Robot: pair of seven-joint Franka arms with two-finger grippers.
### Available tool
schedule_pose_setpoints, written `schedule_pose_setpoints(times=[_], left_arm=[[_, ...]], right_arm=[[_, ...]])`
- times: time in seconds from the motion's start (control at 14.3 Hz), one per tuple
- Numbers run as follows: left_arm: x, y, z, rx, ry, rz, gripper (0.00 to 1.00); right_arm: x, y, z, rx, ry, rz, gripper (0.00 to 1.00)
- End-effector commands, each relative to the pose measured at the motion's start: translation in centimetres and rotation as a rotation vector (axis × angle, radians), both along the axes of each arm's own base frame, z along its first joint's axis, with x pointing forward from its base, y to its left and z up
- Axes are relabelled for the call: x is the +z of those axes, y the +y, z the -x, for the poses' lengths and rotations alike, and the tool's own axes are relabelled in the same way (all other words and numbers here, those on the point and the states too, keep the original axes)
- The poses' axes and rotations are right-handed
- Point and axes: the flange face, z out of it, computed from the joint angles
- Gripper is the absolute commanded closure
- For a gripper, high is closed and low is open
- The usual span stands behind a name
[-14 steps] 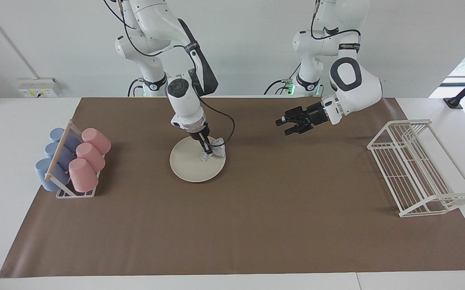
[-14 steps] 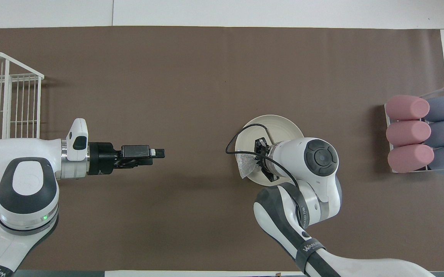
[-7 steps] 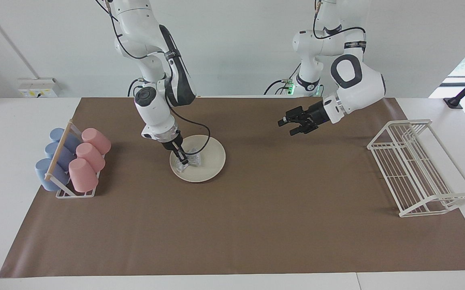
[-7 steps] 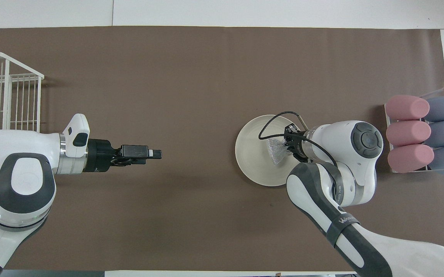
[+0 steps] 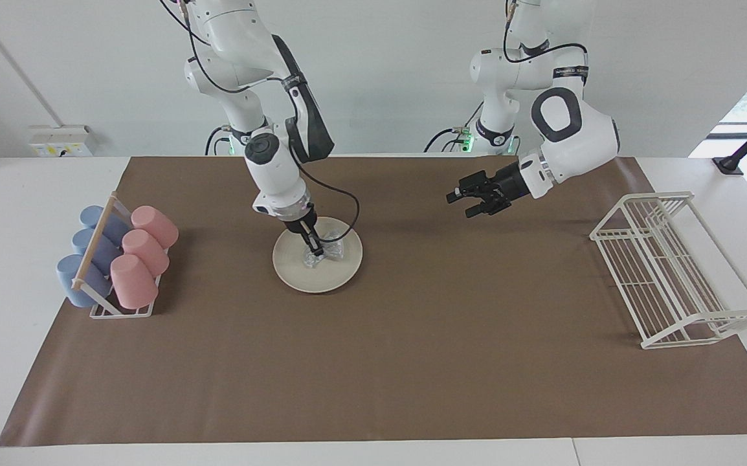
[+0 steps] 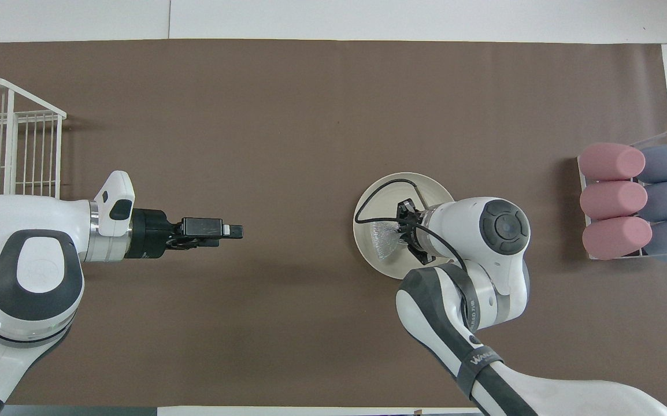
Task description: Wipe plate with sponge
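Observation:
The cream-white plate [image 5: 301,275] [image 6: 426,187] lies flat on the brown mat, toward the right arm's end of the table. My right gripper [image 5: 315,250] [image 6: 401,232] reaches down onto its middle, shut on the sponge [image 5: 330,251] [image 6: 384,242], a crumpled silvery pad pressed against the plate's surface. A black cable loops from the wrist over the plate. My left gripper [image 5: 465,201] [image 6: 240,231] hangs in the air over bare mat, pointing sideways toward the plate, open and holding nothing; that arm waits.
A low rack of pink and blue cups [image 5: 118,259] [image 6: 634,199] lying on their sides sits at the right arm's end. A white wire dish rack [image 5: 671,272] [image 6: 10,144] stands at the left arm's end.
My right gripper swept the sponge across the plate, from its edge toward the left arm's end to the opposite edge, then back to the middle. The left arm barely shifted.

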Motion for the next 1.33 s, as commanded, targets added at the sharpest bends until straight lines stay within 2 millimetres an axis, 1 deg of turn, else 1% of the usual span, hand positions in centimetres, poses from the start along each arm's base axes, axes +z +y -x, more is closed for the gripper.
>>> schedule_pose_setpoints(times=[0.0,0.07,0.14,0.28,0.42,0.49,0.56,0.63,0.7,0.77,0.84,0.91,0.98,1.19,1.26], left_arm=[[0.2,0.0,-0.4,0.003,0.007,-0.020,0.00],[0.2,0.0,-0.4,0.003,0.007,-0.020,0.00],[0.2,0.1,-0.4,0.006,0.008,-0.019,0.00],[0.2,0.0,-0.4,0.003,0.007,-0.020,0.00],[0.3,0.2,-0.4,0.005,0.004,-0.017,0.00],[0.3,0.5,-0.4,0.002,0.008,-0.009,0.00],[0.3,0.6,-0.2,-0.006,0.028,0.012,0.00],[0.2,1.1,-0.1,-0.004,0.055,0.058,0.00],[0.5,1.2,-0.1,0.000,0.058,0.130,0.00],[1.0,1.6,-0.1,0.007,0.070,0.209,0.00],[1.4,2.3,-0.2,0.024,0.088,0.276,0.00],[2.0,2.2,-0.1,0.027,0.093,0.331,0.00],[2.2,1.7,0.0,0.015,0.074,0.358,0.00],[2.0,0.3,0.2,-0.026,0.005,0.409,0.00],[1.9,-0.3,0.2,-0.036,-0.025,0.424,0.00]], right_arm=[[-0.1,1.7,0.9,-0.052,0.010,-0.005,1.00],[0.6,2.0,0.6,-0.066,0.006,-0.012,1.00],[2.1,2.7,-0.2,-0.101,-0.002,-0.030,1.00],[6.4,5.7,-1.4,-0.157,0.057,-0.053,1.00],[11.1,7.9,-2.3,-0.170,0.095,-0.053,1.00],[12.6,9.1,-2.4,-0.185,0.105,-0.051,1.00],[13.9,10.9,-2.1,-0.203,0.100,-0.030,1.00],[15.1,12.9,-1.6,-0.221,0.080,-0.001,1.00],[16.1,14.8,-1.2,-0.241,0.057,0.032,1.00],[17.3,16.1,-0.8,-0.262,0.046,0.044,1.00],[18.2,17.4,-0.3,-0.277,0.051,0.042,1.00],[18.9,18.7,0.2,-0.295,0.053,0.035,1.00],[19.2,19.7,0.8,-0.315,0.055,0.030,1.00],[19.3,21.3,2.3,-0.316,0.059,0.027,1.00],[19.3,21.5,2.4,-0.314,0.059,0.027,1.00]])
